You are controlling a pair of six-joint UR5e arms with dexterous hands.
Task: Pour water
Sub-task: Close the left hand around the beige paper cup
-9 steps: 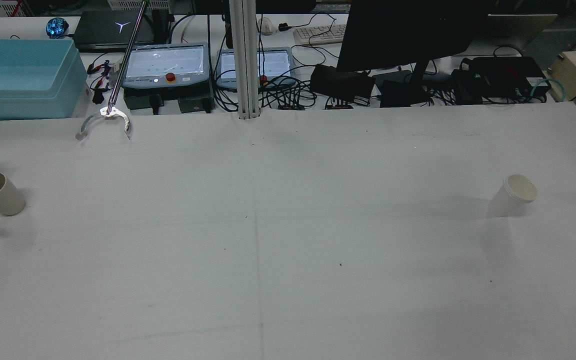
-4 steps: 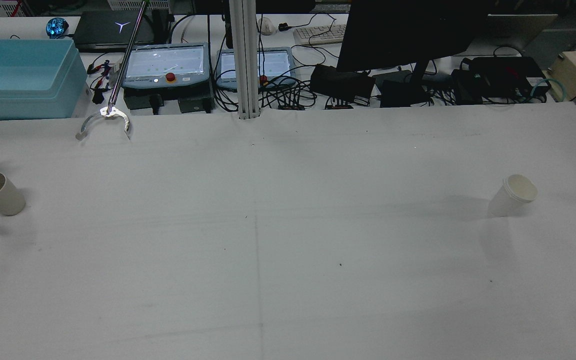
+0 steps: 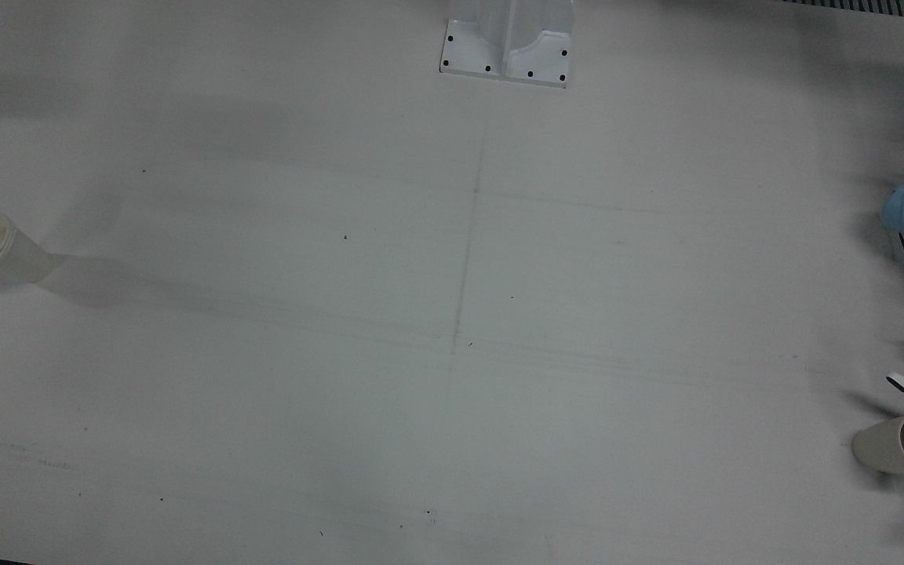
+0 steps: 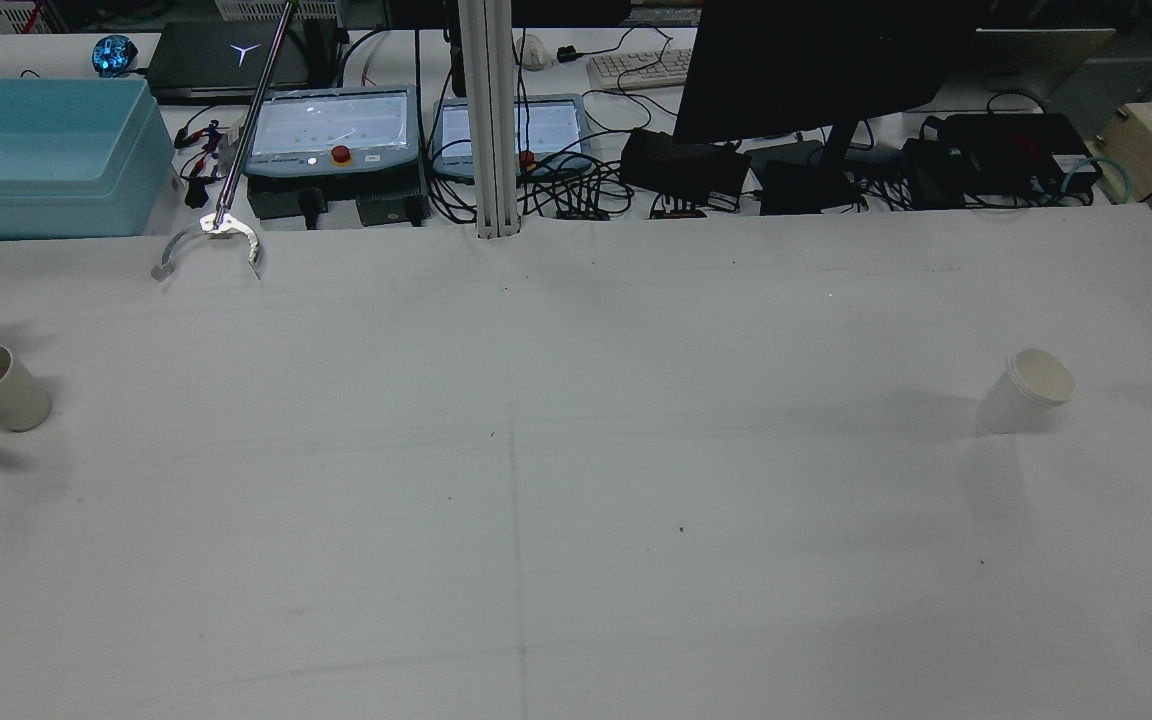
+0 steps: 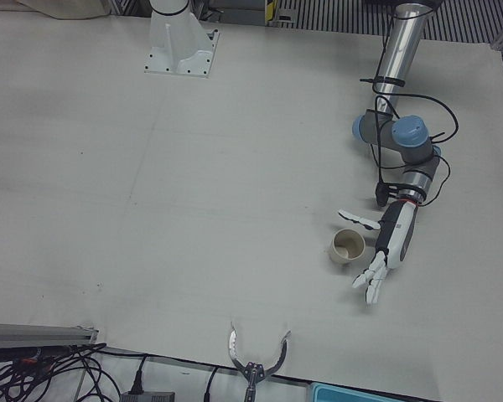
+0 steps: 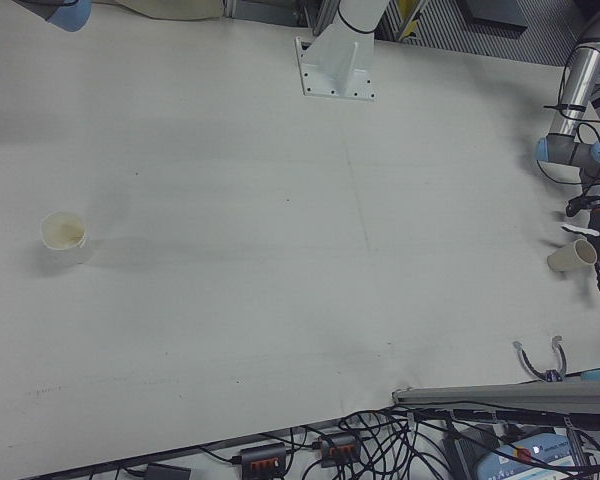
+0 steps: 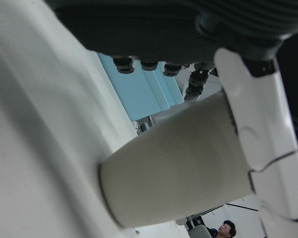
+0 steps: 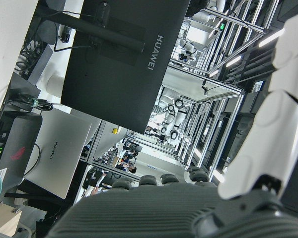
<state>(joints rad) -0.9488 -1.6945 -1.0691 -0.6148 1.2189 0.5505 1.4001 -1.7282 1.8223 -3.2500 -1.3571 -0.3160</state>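
Left-front view: upright beige cup [image 5: 348, 247].

The table [image 4: 576, 480] wears a matt white cloth, faintly creased. The beige cup [image 5: 348, 247] looks matt, slightly grainy, like paper; the white cup [image 4: 1024, 390] is smooth paper too. The left hand [image 5: 387, 251] shows glossy white plastic shells over black ribbed parts. The arm [image 5: 400, 50] is brushed metal.
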